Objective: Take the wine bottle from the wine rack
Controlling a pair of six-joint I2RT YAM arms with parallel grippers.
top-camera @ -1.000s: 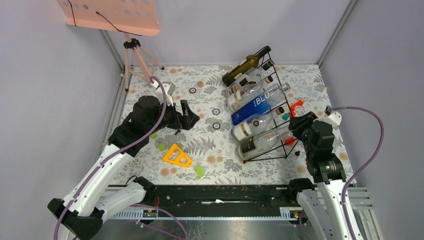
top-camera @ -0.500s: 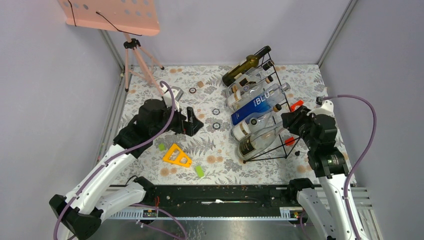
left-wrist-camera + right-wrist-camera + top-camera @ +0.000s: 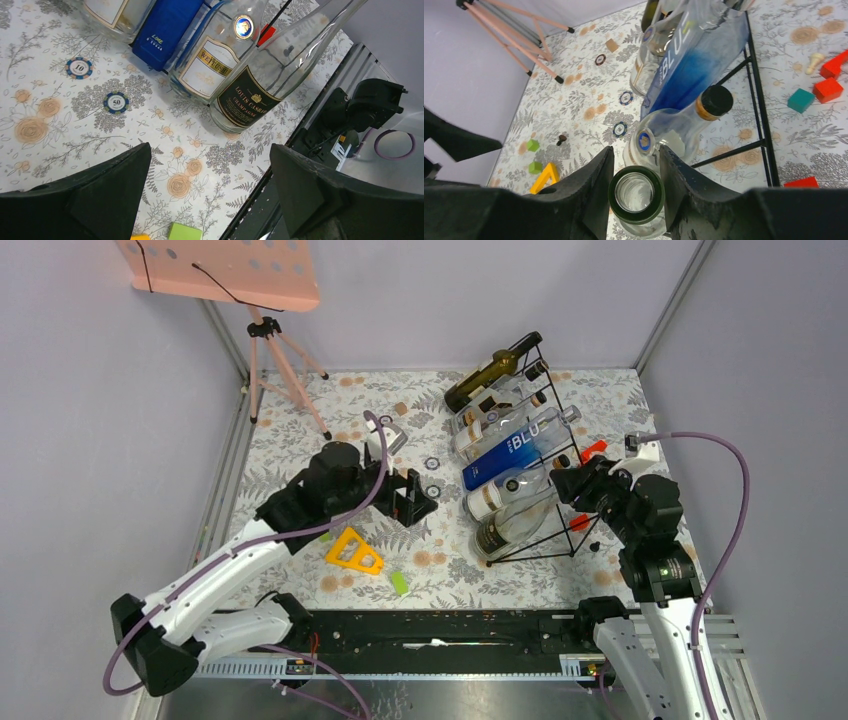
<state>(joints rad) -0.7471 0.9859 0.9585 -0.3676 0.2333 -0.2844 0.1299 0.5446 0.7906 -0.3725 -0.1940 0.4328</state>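
The wine bottle, clear glass with a black label, is seen lying in the lowest slot of the wine rack, slanted, with its base turned toward the middle of the table and its neck pointed toward the right arm. The right gripper is clamped on the top of the neck: in the right wrist view the open mouth of the bottle is caught between the two black fingers, which touch it on both sides. Just above it in the rack a clear bottle with a brown cap is lodged, and beyond that a blue bottle.

The left gripper is held with its jaws spread wide, above and to the left of the base of the wine bottle and apart from it; nothing is gripped by it. In the left wrist view the base of the bottle is framed between the two fingers, with bare flowered cloth in between. A yellow triangle is seen lying on the cloth just near of the left gripper.
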